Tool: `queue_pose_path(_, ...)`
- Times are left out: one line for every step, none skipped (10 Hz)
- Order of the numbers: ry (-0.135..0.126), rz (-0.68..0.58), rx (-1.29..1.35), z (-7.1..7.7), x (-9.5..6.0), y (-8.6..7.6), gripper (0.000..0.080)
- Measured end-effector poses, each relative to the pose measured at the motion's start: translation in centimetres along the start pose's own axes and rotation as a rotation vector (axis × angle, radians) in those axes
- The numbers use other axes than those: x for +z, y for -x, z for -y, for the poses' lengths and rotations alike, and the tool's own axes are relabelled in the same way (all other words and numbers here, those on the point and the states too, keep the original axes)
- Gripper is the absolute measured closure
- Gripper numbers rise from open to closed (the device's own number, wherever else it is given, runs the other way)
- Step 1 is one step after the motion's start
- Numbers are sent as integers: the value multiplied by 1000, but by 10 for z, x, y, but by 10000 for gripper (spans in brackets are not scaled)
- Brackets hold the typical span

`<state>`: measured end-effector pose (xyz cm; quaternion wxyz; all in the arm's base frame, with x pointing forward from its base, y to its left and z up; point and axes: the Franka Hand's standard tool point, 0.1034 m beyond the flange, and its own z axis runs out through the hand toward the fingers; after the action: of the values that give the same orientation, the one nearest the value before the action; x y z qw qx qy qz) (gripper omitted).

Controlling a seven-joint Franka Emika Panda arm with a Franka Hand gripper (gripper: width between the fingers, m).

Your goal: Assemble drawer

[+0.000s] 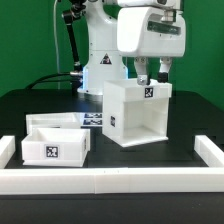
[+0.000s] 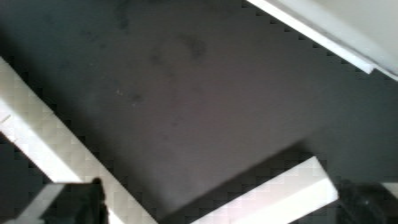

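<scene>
The white open-fronted cube housing (image 1: 140,115) stands on the black table, right of centre in the exterior view, with a tag on its top. My gripper (image 1: 152,78) hangs over the table in front of the housing, fingers apart. In the wrist view the gripper (image 2: 214,212) is open, with dark fingers (image 2: 68,205) at both sides. An end of a low white rail runs slantwise between them, and I cannot tell if it is touched. A shallow white tray (image 1: 57,142) with a tag on its front lies at the exterior view's left. A second tray shows just behind it.
The marker board (image 1: 95,120) lies flat between the trays and the housing. A low white rail (image 1: 110,181) edges the table's front and turns up at both sides. The robot's white base (image 1: 100,60) stands behind the housing.
</scene>
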<state>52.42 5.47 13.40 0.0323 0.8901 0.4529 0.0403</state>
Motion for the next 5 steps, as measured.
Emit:
queue_pose_path(0, 0, 0, 0, 0, 0, 150)
queue_pose_path(0, 0, 0, 0, 0, 0, 150)
queue_pose_path(0, 0, 1, 0, 0, 0, 150)
queue_pose_path(-1, 0, 1, 0, 0, 0, 150)
queue_pose_path(-2, 0, 1, 0, 1, 0, 150)
